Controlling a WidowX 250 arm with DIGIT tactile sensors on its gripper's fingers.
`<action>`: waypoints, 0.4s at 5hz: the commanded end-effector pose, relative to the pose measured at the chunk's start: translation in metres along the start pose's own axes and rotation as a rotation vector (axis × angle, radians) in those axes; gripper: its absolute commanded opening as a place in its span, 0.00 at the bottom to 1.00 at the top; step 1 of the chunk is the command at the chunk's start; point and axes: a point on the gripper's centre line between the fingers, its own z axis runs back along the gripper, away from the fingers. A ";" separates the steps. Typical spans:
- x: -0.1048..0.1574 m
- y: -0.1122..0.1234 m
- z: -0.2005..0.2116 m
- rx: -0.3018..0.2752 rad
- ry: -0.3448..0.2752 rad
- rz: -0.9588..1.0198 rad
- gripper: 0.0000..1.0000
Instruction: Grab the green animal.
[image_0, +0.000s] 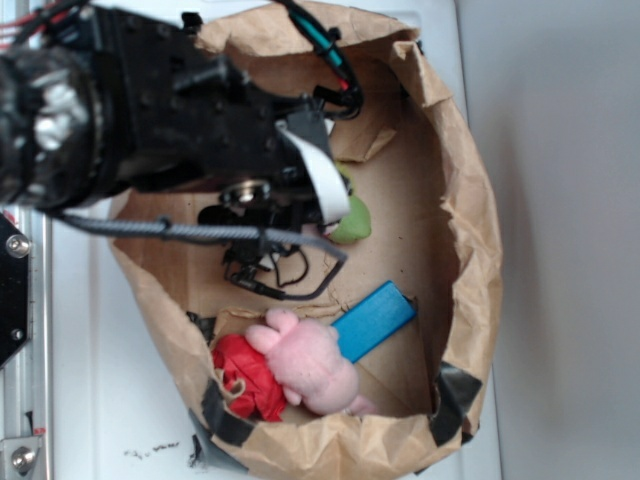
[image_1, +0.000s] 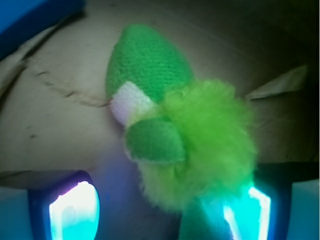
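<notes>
The green animal (image_1: 185, 135) is a small fuzzy lime-green plush with a darker green head, a darker limb and a white patch. It lies on the brown paper floor of the bag. My gripper (image_1: 162, 217) is open directly over it. The toy's fuzzy body sits between the fingers, close against the right fingertip (image_1: 255, 212), with a gap to the left fingertip (image_1: 75, 212). In the exterior view only part of the green animal (image_0: 352, 215) peeks out from under the black arm (image_0: 180, 120), which hides the fingers.
Everything lies inside a brown paper bag (image_0: 470, 230) with raised crumpled walls. A pink plush pig (image_0: 310, 365) with a red dress (image_0: 245, 375) lies at the bag's lower edge. A blue block (image_0: 372, 320) rests beside it.
</notes>
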 end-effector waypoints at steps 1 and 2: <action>-0.020 -0.030 0.037 0.038 -0.069 -0.066 1.00; -0.017 -0.023 0.036 0.022 -0.061 -0.047 1.00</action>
